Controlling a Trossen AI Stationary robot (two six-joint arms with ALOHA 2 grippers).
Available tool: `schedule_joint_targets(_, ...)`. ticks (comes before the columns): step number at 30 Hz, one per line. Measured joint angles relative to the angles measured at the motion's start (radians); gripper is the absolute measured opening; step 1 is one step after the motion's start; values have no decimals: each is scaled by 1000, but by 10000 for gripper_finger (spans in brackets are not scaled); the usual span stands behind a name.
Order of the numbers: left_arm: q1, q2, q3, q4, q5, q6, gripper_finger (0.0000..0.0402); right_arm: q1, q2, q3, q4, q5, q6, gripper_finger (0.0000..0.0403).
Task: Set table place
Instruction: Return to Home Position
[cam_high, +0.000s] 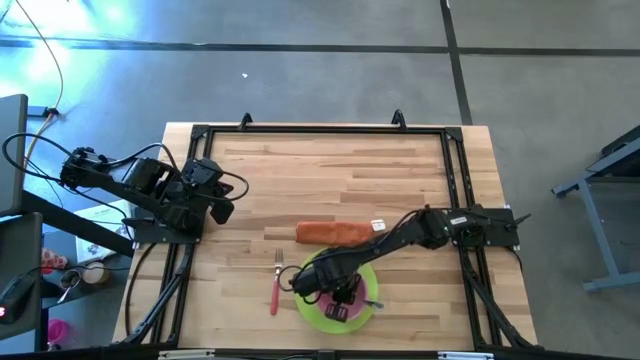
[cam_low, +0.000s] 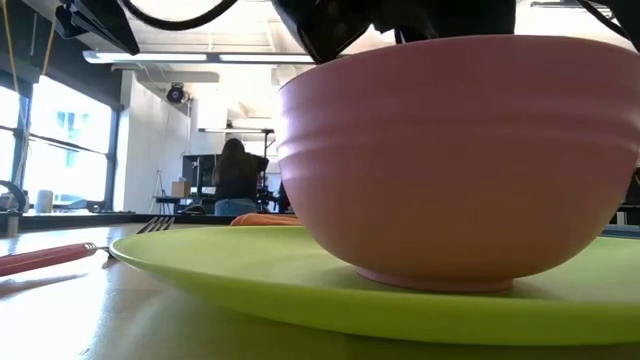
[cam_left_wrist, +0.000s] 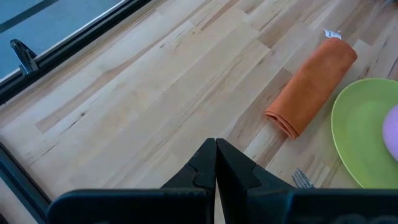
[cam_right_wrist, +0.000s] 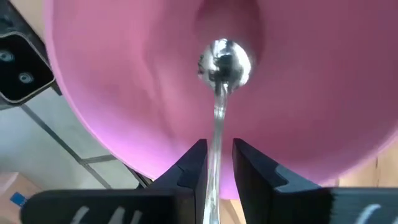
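The pink bowl (cam_low: 460, 150) stands by its foot on the lime-green plate (cam_low: 250, 270) near the table's near edge. My right gripper (cam_right_wrist: 216, 155) is right above the bowl (cam_right_wrist: 124, 74), part open around the small silver spoon (cam_right_wrist: 224, 62), whose round end reaches down inside the bowl. In the high view the right gripper (cam_high: 335, 290) covers the bowl. The red-handled fork (cam_high: 275, 290) lies on the table left of the plate (cam_high: 310, 310). My left gripper (cam_left_wrist: 216, 162) is shut and empty, at the table's left side (cam_high: 215, 195). My right gripper has the spoon's handle (cam_right_wrist: 216, 134) between its two parted fingers, which come from above and point down into the bowl. The spoon runs on along the fingers, its round end lowest, inside the bowl. Whether that end touches the bowl's bottom I cannot tell.
A rolled orange cloth (cam_high: 335, 232) lies on the table just beyond the plate, also in the left wrist view (cam_left_wrist: 311, 84). Bare wood spreads over the far and left parts of the table (cam_high: 300, 170). A person shows in the room far behind the table (cam_low: 237, 175).
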Motion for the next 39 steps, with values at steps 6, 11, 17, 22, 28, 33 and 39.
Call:
schedule_joint_targets(6, 0, 0, 0, -1, 1, 4, 0, 26, -123, 0, -13, 281, 148, 67)
schedule_joint_targets(11, 0, -2, 0, -1, 2, 40, 0, 91, -271, 0, -13, 629, 346, 60)
schedule_joint_targets(17, 0, -30, 0, 1, -13, 64, 0, 114, -372, 0, -13, 883, 275, 6)
schedule_joint_targets(22, 0, -105, -41, 86, -65, 121, 0, 72, -579, -174, -11, 1041, 164, 1)
schedule_joint_targets(28, 0, -306, -282, 372, -69, 195, 0, 55, -1056, -626, -4, 1170, 328, 0)
schedule_joint_targets(33, 0, -470, -556, 619, -46, 193, 0, 109, -1441, -1020, 195, 1288, 393, 0)
schedule_joint_targets(39, 1, -620, -842, 956, -41, 192, 0, 118, -1845, -1499, 649, 1312, 241, 0)
